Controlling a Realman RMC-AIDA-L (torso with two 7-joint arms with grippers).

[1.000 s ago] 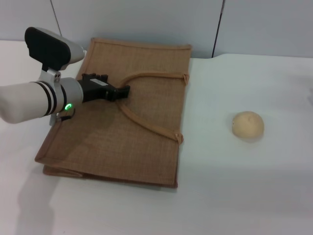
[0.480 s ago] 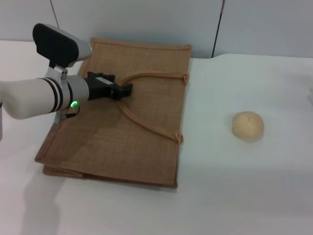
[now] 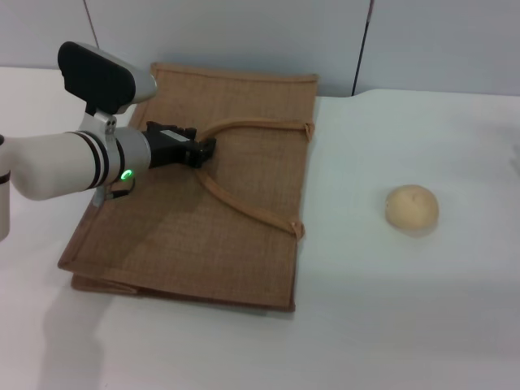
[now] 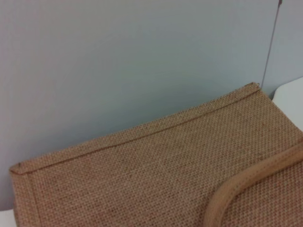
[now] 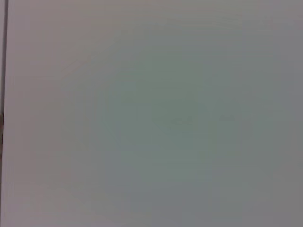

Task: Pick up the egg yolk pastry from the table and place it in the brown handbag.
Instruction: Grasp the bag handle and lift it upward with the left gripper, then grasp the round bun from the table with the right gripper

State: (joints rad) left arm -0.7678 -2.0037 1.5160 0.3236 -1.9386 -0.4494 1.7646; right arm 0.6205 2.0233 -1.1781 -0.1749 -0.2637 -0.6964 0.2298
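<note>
The brown handbag (image 3: 203, 211) lies flat on the white table (image 3: 406, 309), left of centre, with its curved handles (image 3: 244, 207) resting on its upper face. The egg yolk pastry (image 3: 412, 208) sits alone on the table to the right of the bag. My left gripper (image 3: 203, 151) hovers low over the bag, its tip at the near end of the handle loop. The left wrist view shows the woven bag (image 4: 142, 179) and a piece of handle (image 4: 246, 189) close up. My right gripper is out of view.
A grey panelled wall (image 3: 260, 32) stands right behind the bag's far edge. Bare tabletop lies between the bag and the pastry and along the front. The right wrist view shows only a plain grey surface.
My left arm has moved a little to the right and farther over the bag, bringing the gripper tip up to the handle loop. The pastry and bag have not moved.
</note>
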